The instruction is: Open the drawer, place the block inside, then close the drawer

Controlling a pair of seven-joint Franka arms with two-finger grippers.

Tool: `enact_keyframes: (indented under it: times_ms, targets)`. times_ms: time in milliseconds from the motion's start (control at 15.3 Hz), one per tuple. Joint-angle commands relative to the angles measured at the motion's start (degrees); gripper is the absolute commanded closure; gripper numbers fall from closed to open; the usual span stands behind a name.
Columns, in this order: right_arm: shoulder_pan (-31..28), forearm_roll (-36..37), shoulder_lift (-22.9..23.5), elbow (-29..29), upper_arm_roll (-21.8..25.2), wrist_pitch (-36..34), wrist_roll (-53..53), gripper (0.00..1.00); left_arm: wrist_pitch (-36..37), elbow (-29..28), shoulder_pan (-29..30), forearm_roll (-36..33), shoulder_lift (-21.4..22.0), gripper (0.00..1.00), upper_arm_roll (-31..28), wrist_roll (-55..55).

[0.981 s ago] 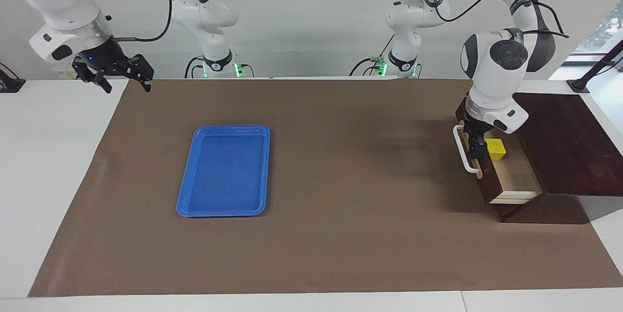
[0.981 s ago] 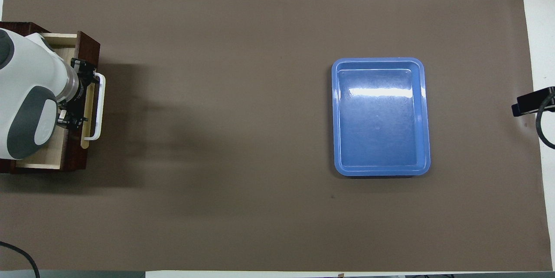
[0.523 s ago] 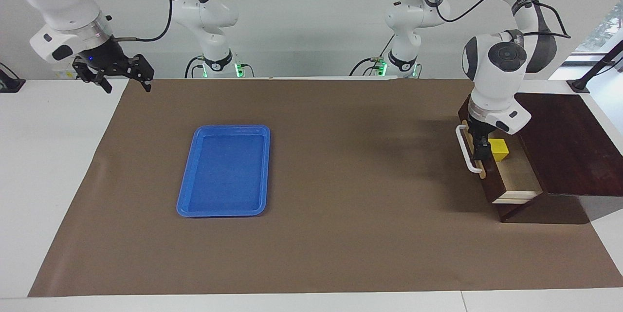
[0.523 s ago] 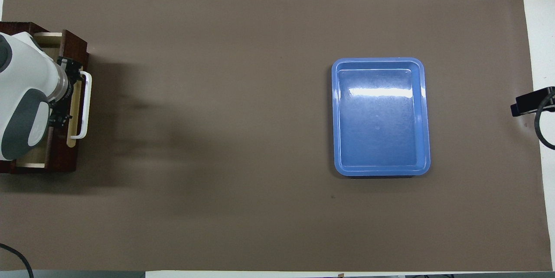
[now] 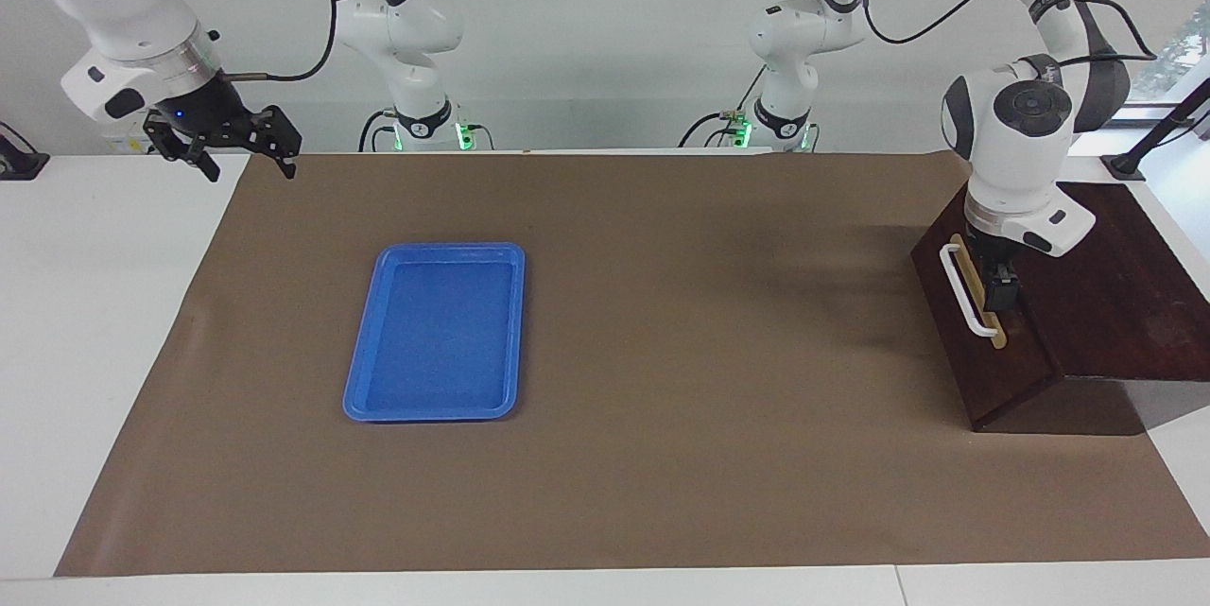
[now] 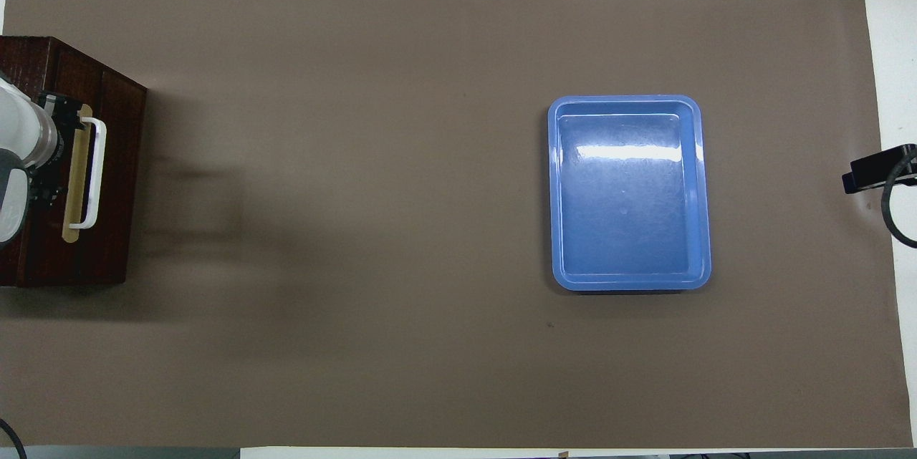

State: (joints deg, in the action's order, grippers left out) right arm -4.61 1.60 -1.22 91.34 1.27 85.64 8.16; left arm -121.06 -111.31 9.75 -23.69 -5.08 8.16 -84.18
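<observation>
The dark brown drawer (image 5: 974, 355) is pushed fully into its dark wooden box (image 5: 1115, 294) at the left arm's end of the table, its front flush with the box. Its white bar handle (image 5: 966, 289) on the tan strip faces the tray. My left gripper (image 5: 1000, 296) hangs open at the upper edge of the drawer's front, beside the handle, its fingers spread along the strip (image 6: 74, 180). The block is hidden. My right gripper (image 5: 227, 152) waits open over the table edge at the right arm's end.
A flat blue tray (image 5: 364, 393) lies on the brown mat (image 5: 662, 455) toward the right arm's end, with nothing in it. White tabletop borders the mat on all sides.
The drawer has slid from partly open to fully shut, with my left gripper moving along at its front. The yellow block went out of sight inside. The right arm stayed put.
</observation>
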Motion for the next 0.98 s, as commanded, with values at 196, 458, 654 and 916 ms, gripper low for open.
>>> enact_keyframes:
  times_ms: [196,458,654,916]
  targets:
    - [0.2,-0.6,-0.6,0.7,0.0,-0.2,-1.0,0.0,-1.1,-0.3,1.9,-1.7,0.3,0.0,0.2,3.9]
    - [0.3,-0.6,-0.7,0.9,0.0,-0.3,-1.0,0.0,4.2,3.5,-2.2,3.1,0.2,0.0,0.6,4.7]
    - [0.1,-0.6,-0.7,0.9,0.0,-0.3,-1.0,0.0,8.5,5.9,-4.3,9.2,1.6,0.0,0.9,10.2]
    - [0.2,-0.6,-0.7,0.9,0.0,-0.3,-1.0,0.0,17.6,13.1,-4.4,19.5,2.9,0.0,1.2,21.7]
